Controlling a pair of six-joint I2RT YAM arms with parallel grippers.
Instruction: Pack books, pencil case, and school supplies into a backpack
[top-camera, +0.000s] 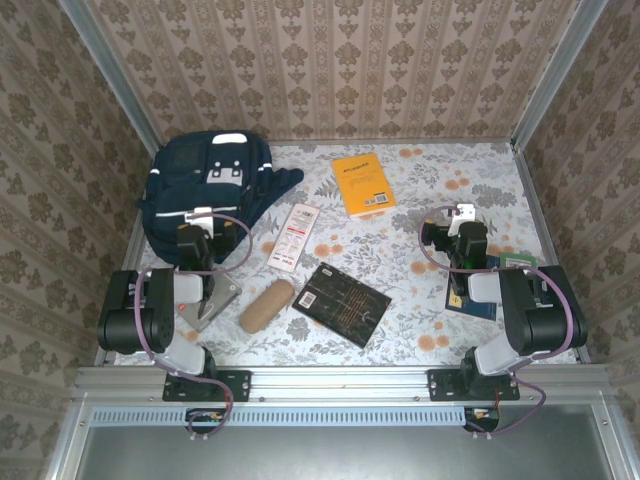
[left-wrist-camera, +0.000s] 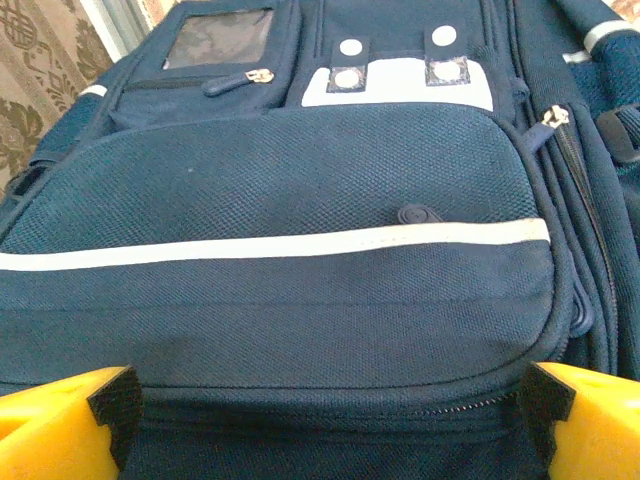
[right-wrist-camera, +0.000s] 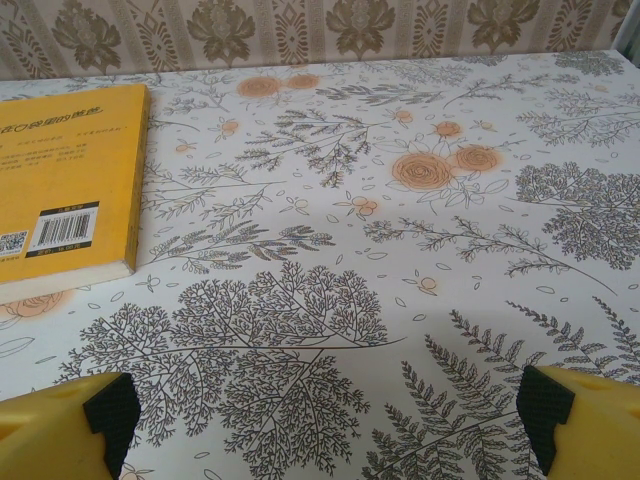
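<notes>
The navy backpack (top-camera: 210, 188) lies at the back left, zipped front pocket (left-wrist-camera: 280, 200) facing up. My left gripper (top-camera: 205, 222) (left-wrist-camera: 330, 425) hangs open over its near edge, holding nothing. An orange-yellow book (top-camera: 363, 184) (right-wrist-camera: 65, 190) lies at the back centre, a black gold-patterned book (top-camera: 341, 303) at the front centre. Under my right arm lie a dark blue book (top-camera: 470, 303) and a green book (top-camera: 517, 262), partly hidden. The tan pencil case (top-camera: 265, 305), white-red packet (top-camera: 295, 237) and grey angular piece (top-camera: 218, 300) lie front left. My right gripper (top-camera: 455, 222) (right-wrist-camera: 330, 425) stands open above bare cloth.
The floral tablecloth (top-camera: 450, 180) (right-wrist-camera: 400, 250) covers the table, which is enclosed by patterned walls on three sides. An aluminium rail (top-camera: 330, 380) runs along the near edge where both arm bases are bolted.
</notes>
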